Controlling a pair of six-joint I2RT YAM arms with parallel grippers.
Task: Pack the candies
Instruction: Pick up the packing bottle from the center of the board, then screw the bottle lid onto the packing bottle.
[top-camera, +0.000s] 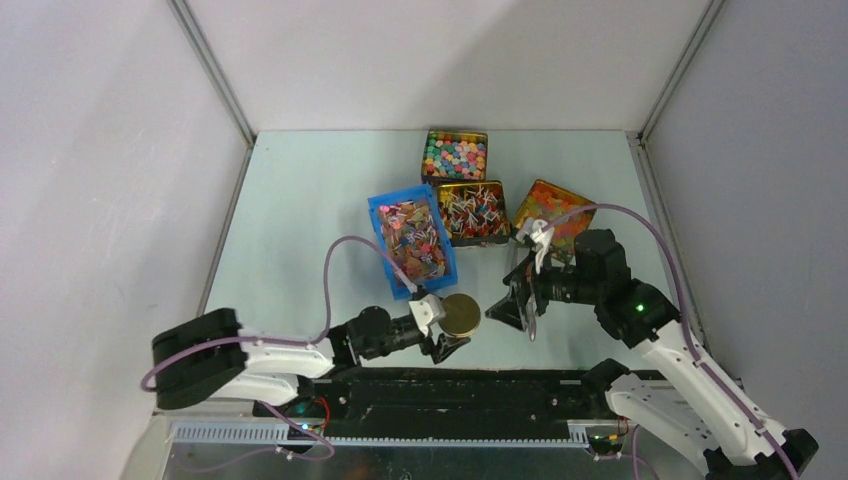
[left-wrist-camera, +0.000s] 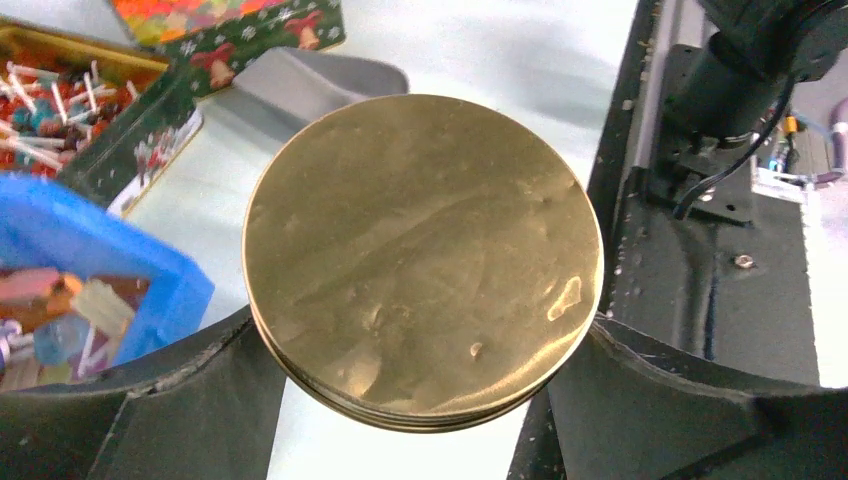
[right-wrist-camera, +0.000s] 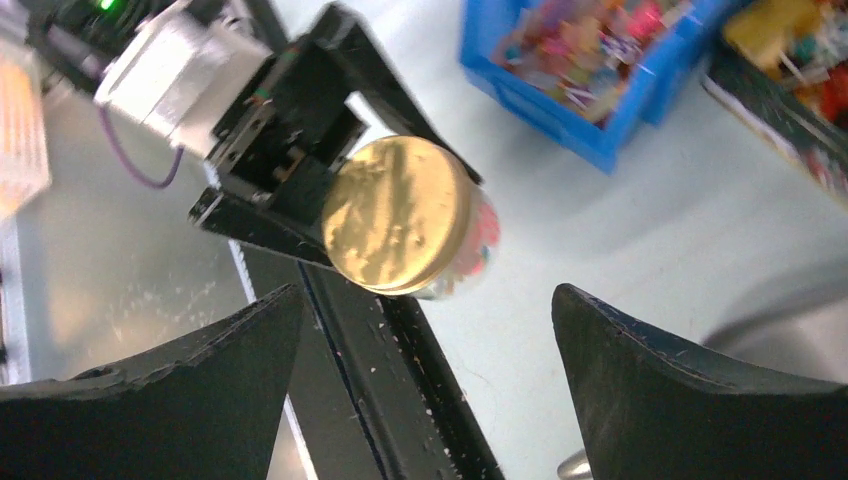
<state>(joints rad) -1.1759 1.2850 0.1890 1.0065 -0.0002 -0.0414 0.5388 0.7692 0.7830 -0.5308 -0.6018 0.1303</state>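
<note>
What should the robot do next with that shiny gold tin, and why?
Probably bring the open right gripper up to the gold lid to take it off. The left gripper grips the round tin, its lid is on, and the candies lie in the blue bin.

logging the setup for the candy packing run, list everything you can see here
candies: many, orange, pink, purple and white, in the blue bin
blue bin: one, blue, mid table
round tin: one, gold lid, held at the near edge
square tins: three, dark-sided, behind and right of the bin
pastel balls: many, mixed, far tin
stick sweets: many, red with white sticks, middle tin
jelly pieces: many, orange-yellow, right tin
table: one, pale green
left gripper: black, clamped on the round tin
right gripper: black, open, empty
</note>
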